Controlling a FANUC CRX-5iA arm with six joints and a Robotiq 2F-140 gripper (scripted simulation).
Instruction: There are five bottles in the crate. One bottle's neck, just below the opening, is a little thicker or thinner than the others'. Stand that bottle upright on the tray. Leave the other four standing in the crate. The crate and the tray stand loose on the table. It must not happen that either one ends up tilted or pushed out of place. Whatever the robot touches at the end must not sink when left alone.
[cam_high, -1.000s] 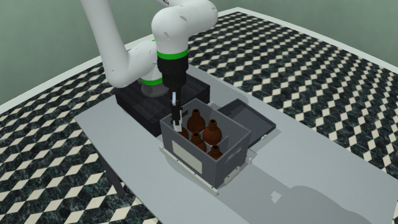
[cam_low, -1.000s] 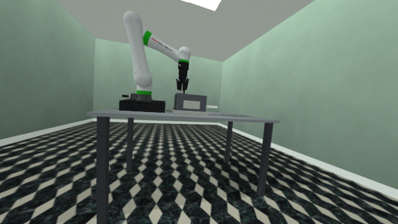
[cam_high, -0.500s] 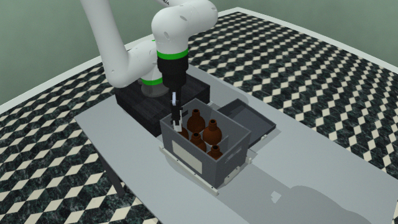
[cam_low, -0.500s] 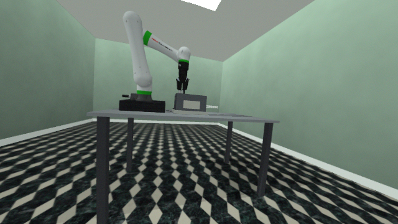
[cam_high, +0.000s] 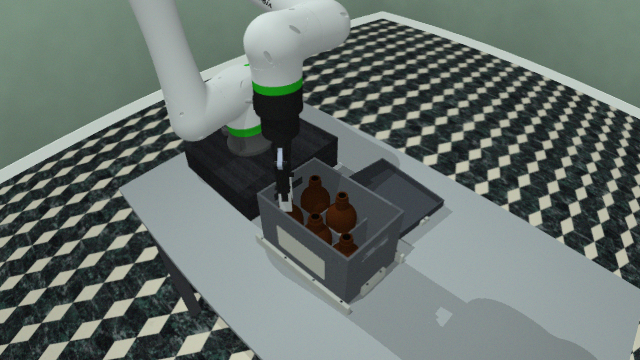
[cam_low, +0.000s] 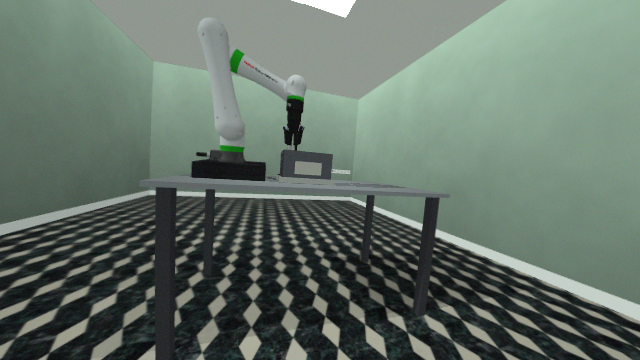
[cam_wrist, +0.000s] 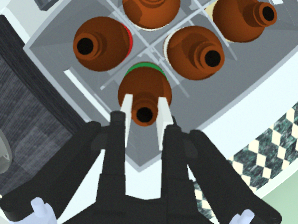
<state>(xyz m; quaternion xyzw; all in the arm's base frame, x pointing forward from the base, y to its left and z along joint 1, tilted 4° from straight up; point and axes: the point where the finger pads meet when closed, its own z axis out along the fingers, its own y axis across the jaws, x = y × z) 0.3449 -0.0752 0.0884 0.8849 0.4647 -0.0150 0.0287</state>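
The grey crate (cam_high: 334, 270) (cam_low: 287, 165) (cam_wrist: 57, 42) holds five brown bottles. My gripper (cam_high: 285, 202) (cam_low: 293, 148) (cam_wrist: 144, 107) points down into the crate's corner. It is shut on the neck of the green-marked bottle (cam_high: 297, 216) (cam_wrist: 145, 82), which stands low in the crate. The red-marked bottle (cam_high: 315, 199) (cam_wrist: 107, 37) stands beside it. The others are a middle bottle (cam_high: 342, 219) (cam_wrist: 150, 10), a label-side bottle (cam_high: 320, 233) (cam_wrist: 192, 50) and a far bottle (cam_high: 346, 246) (cam_wrist: 237, 20). I cannot tell neck differences by eye. The dark tray (cam_high: 405, 197) shows no bottle.
Thin dividers (cam_wrist: 150, 47) part the crate's cells. The crate walls rise close around the fingers. Light strips (cam_high: 305, 277) lie along the crate's base on the table (cam_high: 500, 260). The robot's black pedestal (cam_high: 225, 182) (cam_low: 228, 170) is close to the crate. The tray lies just behind the crate.
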